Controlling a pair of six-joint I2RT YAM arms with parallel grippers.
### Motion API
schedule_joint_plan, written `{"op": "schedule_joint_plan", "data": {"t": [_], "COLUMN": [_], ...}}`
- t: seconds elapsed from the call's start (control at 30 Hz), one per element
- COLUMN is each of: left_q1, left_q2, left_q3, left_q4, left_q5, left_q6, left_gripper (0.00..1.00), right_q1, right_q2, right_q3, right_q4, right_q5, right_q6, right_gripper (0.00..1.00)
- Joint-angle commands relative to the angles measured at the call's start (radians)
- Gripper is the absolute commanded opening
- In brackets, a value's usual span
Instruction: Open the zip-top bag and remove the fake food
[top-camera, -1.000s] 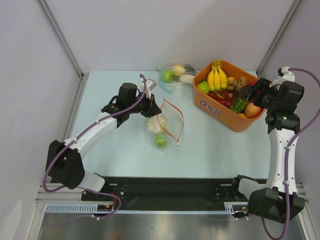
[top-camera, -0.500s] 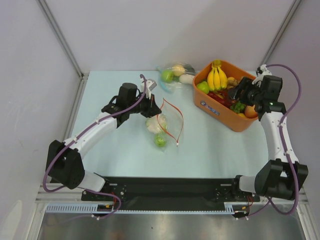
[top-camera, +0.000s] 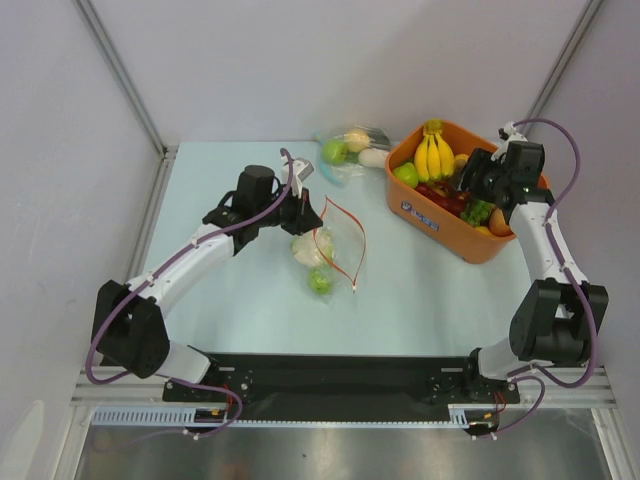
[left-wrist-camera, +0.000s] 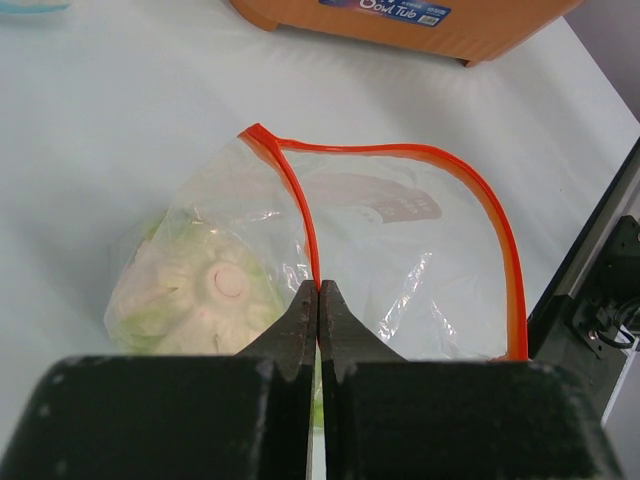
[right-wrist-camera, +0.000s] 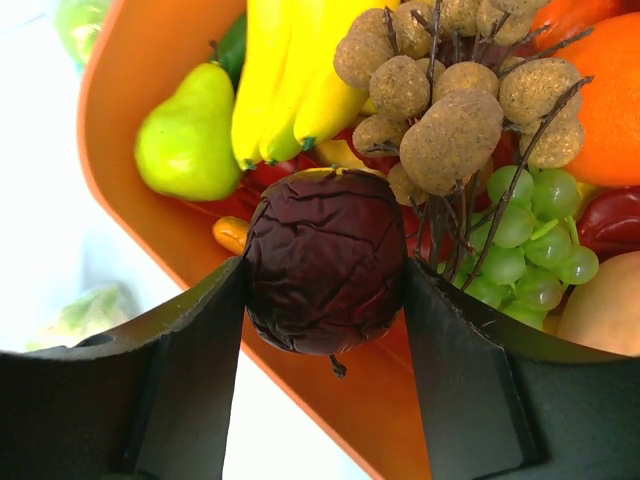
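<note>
The zip bag (top-camera: 338, 243) lies on the pale table (top-camera: 230, 300) a little left of the middle of the top view. Its orange-red strip forms an open loop, so the mouth is parted. Inside it, a white-and-green cauliflower (top-camera: 307, 248) sits at the left, and a small green piece (top-camera: 320, 281) sits just below it.

The left gripper (top-camera: 301, 213) is at the bag's upper left edge. In the left wrist view, the left gripper (left-wrist-camera: 318, 300) has its jaws pressed fully together on one side of the strip. The zip bag (left-wrist-camera: 400, 230) spreads out beyond them, and the cauliflower (left-wrist-camera: 215, 290) shows through the plastic at lower left.

The right gripper (top-camera: 478, 181) is over the orange bin (top-camera: 440, 228) at the upper right of the top view. The right wrist view shows the right gripper (right-wrist-camera: 325, 270) with its jaws set wide, clamping a wrinkled dark maroon plum (right-wrist-camera: 322, 255) between them. Behind the plum, the orange bin (right-wrist-camera: 120, 70) holds a green pear (right-wrist-camera: 190, 130), bananas (right-wrist-camera: 290, 70), a brown cluster (right-wrist-camera: 450, 100) on twigs and green grapes (right-wrist-camera: 530, 240).

A second clear bag (top-camera: 350, 150) lies at the top centre of the top view, just left of the bin.
</note>
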Motion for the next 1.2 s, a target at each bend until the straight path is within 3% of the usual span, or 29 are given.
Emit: {"op": "schedule_joint_plan", "data": {"t": [0.0,0.27,0.3,0.5,0.9,1.1,1.17], "left_q1": [-0.008,-0.007,-0.008,-0.008,-0.008,-0.008,-0.008], "left_q2": [0.003,0.005,0.005,0.000,-0.004,-0.009,-0.009], "left_q3": [0.044,0.046,0.046,0.046,0.046,0.046,0.046], "left_q4": [0.005,0.006,0.007,0.007,0.007,0.007,0.005], "left_q5": [-0.005,0.007,0.007,0.007,0.007,0.001,0.000], "left_q6": [0.022,0.014,0.016,0.014,0.014,0.017,0.017], "left_gripper": [0.00,0.01,0.00,0.00,0.00,0.00,0.00], "right_q1": [0.024,0.038,0.039,0.043,0.078,0.228,0.280], "right_q2": [0.018,0.021,0.022,0.015,-0.160,-0.235,-0.246], "right_q3": [0.049,0.073,0.076,0.082,0.085,0.139,0.147], "right_q4": [0.023,-0.007,-0.012,-0.035,-0.118,-0.168,-0.159], "right_q5": [0.061,0.071,0.074,0.101,0.136,0.140,0.098], "right_q6": [-0.037,-0.045,-0.043,-0.051,-0.072,-0.094,-0.078], "right_gripper": [0.33,0.75,0.76,0.81,0.78,0.75,0.65]}}
